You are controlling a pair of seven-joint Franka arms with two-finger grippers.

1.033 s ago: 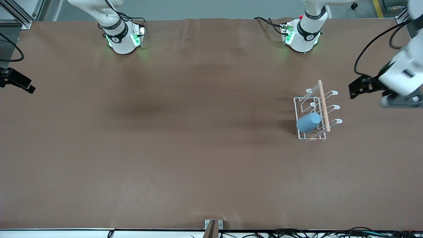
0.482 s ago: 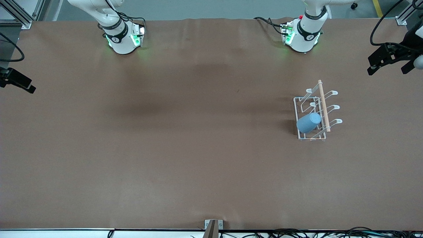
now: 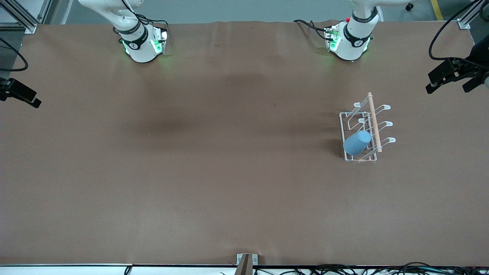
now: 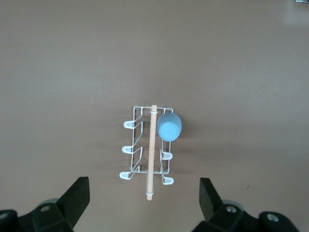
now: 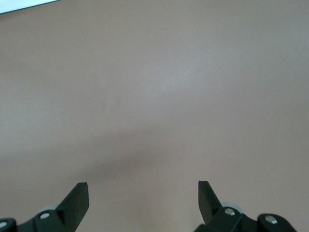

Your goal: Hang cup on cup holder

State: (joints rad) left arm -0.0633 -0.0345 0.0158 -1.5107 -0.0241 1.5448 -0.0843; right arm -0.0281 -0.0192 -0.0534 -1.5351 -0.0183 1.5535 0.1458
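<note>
Left claw (image 3: 450, 77) spread wide, empty, high over table (image 3: 214, 172) edge at left arm's end. Cup (image 3: 357, 142) sits tilted on cup holder (image 3: 365, 131) prong, on rack end nearer front camera. Task looks done; best move: keep clear of rack. Right claw (image 5: 143, 198) wide open, empty, waiting over bare table; mostly cut off in front view. Prong under cup hidden.
</note>
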